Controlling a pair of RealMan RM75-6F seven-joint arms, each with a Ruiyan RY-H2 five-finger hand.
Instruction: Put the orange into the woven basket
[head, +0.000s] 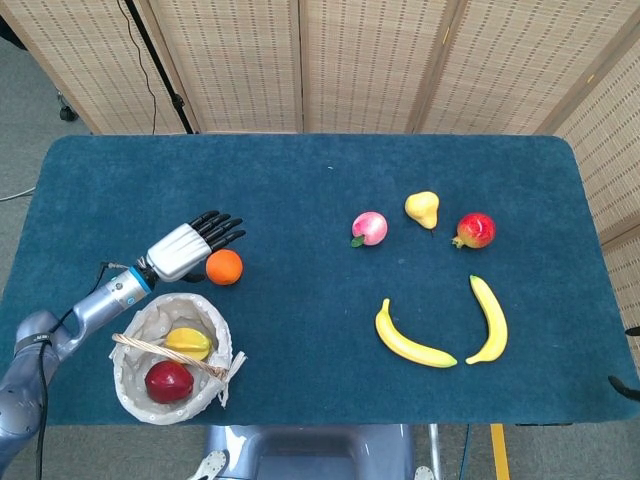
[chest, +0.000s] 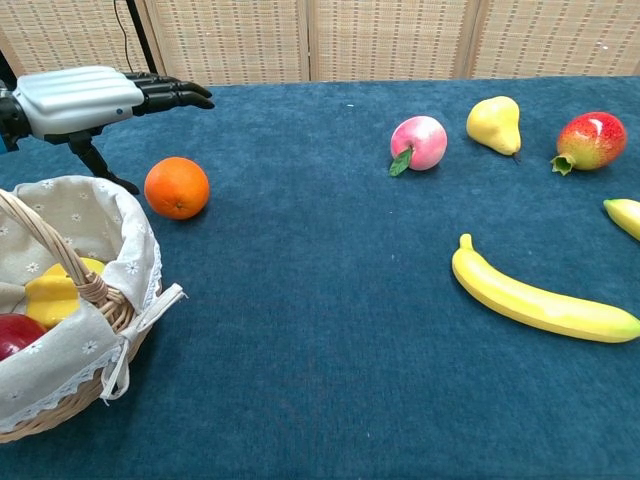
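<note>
The orange (head: 224, 267) (chest: 177, 187) lies on the blue cloth just beyond the woven basket (head: 137, 378) (chest: 118, 308), which has a cloth lining and holds a yellow fruit and a red fruit. My left hand (head: 191, 244) (chest: 95, 97) hovers above and just left of the orange, fingers stretched out flat and apart, thumb hanging down beside the fruit; it holds nothing. Only a dark tip of my right hand (head: 625, 386) peeps in at the lower right edge of the head view.
A pink peach (head: 369, 227), a yellow pear (head: 422, 208) and a red pomegranate (head: 475, 230) lie at the right middle of the table (head: 300, 170). Two bananas (head: 411, 338) (head: 490, 318) lie in front of them. Folding screens stand behind.
</note>
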